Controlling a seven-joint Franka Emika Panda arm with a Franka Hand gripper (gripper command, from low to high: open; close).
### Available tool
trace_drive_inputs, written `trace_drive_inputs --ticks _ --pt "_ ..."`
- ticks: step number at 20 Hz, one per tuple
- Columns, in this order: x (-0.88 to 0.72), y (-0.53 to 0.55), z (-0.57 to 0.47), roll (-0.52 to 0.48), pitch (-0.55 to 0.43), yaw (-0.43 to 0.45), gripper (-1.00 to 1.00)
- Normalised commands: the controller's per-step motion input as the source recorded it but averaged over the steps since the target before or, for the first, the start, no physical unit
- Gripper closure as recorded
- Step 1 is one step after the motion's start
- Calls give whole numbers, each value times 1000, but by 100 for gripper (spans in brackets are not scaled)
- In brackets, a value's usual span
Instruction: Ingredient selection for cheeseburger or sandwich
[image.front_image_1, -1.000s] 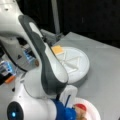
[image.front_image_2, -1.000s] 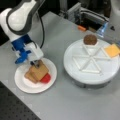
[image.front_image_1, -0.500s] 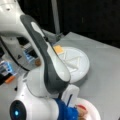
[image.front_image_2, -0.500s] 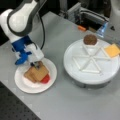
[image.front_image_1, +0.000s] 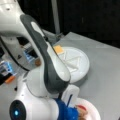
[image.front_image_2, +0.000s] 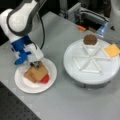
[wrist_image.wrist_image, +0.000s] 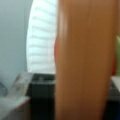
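Sandwich (image.front_image_2: 37, 74) is sitting as a tan-brown toast stack with a red disc (image.front_image_2: 45, 79) peeking out at its lower right, long axis running diagonally, lying flat on the white plate (image.front_image_2: 26, 85). Gripper (image.front_image_2: 35, 65) is hovering right at the top toast's upper edge; it is gripping the toast. Segmented tray (image.front_image_2: 87, 71) is holding a brown patty (image.front_image_2: 90, 39) and yellow cheese square (image.front_image_2: 112, 50) at separate spots on its rim. Wrist view is filling with toast (wrist_image.wrist_image: 85, 60)

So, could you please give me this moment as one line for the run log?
gripper: over plate, at top toast | sandwich: on plate | tray: patty, cheese
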Motion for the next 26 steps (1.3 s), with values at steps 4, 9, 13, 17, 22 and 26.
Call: trace_drive_inputs --ticks 4,9,13,17,22,26 --pt "289 -288 -15 119 -30 147 -100" --pt "315 -311 6 136 -9 162 -100" --pt "370 -340 31 148 6 175 -100" --pt "382 -384 30 158 31 194 -100" --pt "359 -405 23 174 60 220 -100" --pt "325 -364 67 211 96 245 -100"
